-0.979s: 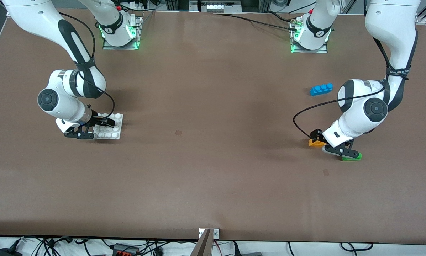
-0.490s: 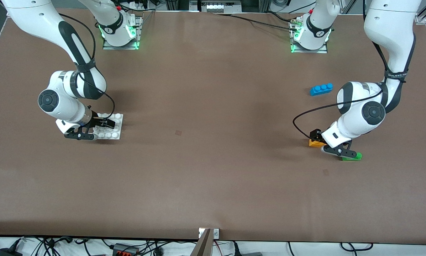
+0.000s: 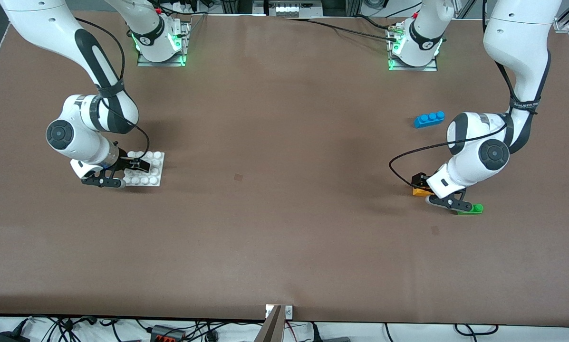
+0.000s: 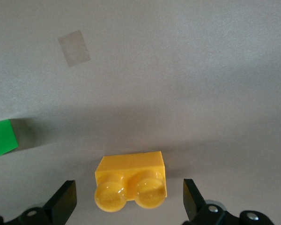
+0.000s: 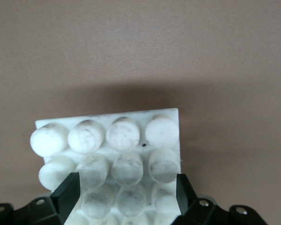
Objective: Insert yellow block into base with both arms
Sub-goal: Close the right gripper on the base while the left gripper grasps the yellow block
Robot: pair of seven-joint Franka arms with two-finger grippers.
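We take the yellow block (image 3: 421, 191) as our landmark: it lies flat on the brown table (image 3: 274, 228) toward the left arm's end, studs up. Our left gripper (image 3: 437, 192) is still above it, and in the left wrist view the block (image 4: 130, 182) sits between the two black fingers (image 4: 64, 201) with table showing on both sides of it — the fingers are spread wide and touch nothing. Just beside the block, a little nearer the front camera, lies a green brick (image 3: 469, 209), partly covered by the gripper in the front view; its corner also shows in the left wrist view (image 4: 2, 138). A blue brick (image 3: 429, 118) lies farther from the front camera than the block, well apart from it. A small patch of tape (image 4: 74, 48) sits on the table near the block. The base (image 3: 146, 170) lies well apart from the block, toward the right arm's end of the table, flat with its studs up. Our right gripper (image 3: 122, 173) is low over the base's edge, and in the right wrist view the base (image 5: 112, 150) reaches out past the left-hand finger, which stands over its studs, and the other finger is at the plate's side edge — we cannot tell whether they press on it or stand just off it.
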